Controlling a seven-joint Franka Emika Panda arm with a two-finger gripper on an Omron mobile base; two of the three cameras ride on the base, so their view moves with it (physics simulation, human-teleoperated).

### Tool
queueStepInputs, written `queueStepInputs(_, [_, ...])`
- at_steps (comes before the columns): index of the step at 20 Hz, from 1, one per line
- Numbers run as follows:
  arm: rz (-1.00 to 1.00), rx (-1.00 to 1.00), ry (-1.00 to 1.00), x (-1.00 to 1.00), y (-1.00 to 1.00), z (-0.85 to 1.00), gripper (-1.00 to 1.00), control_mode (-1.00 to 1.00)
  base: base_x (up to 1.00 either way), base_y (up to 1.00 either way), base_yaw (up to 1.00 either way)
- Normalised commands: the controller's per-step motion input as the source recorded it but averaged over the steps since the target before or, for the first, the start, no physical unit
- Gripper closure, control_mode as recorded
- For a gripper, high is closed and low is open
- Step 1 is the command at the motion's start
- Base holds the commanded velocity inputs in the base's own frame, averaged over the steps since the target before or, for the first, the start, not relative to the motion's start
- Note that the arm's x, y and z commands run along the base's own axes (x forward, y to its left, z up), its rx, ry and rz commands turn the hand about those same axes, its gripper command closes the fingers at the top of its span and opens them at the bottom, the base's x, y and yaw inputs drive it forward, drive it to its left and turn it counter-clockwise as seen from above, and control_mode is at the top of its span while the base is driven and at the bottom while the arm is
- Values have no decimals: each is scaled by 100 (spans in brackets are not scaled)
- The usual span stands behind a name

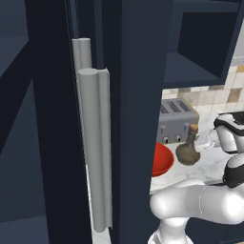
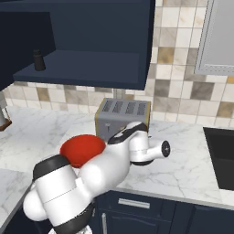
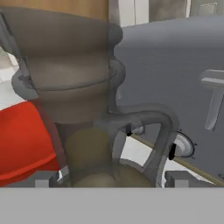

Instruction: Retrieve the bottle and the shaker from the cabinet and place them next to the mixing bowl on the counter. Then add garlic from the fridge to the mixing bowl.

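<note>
Right now your olive-brown glass bottle (image 1: 188, 151) with its tan cork stands on the white marble counter (image 2: 183, 155), just beside the glossy red mixing bowl (image 1: 161, 159) and before the grey toaster (image 1: 177, 120). Your gripper (image 1: 204, 142) is at its neck; whether the jaws grip it you cannot tell. Your small black shaker (image 2: 39, 60) sits on the navy cabinet (image 2: 91, 68) shelf.

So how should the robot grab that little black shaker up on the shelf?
The shaker stands upright near the front of the open cabinet shelf. Best guess: come straight in from the open front, fingers level, and pinch its round body around the middle. The top is narrower, so a grip there could slip.
</note>
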Motion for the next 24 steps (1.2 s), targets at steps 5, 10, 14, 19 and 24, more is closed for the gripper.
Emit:
queueStepInputs(5, [4,0,-10,-34,6,8,-100,-100,0,0,0])
queueStepInputs(10, [0,0,-7,-12,0,51,-100,-100,0,0,0])
queueStepInputs(14, [0,0,0,-4,24,76,-100,-100,0,0,0])
queueStepInputs(19, [-8,0,0,-13,40,47,-100,-100,0,0,0])
queueStepInputs(24, [-27,0,0,-3,55,40,-100,-100,0,0,0])
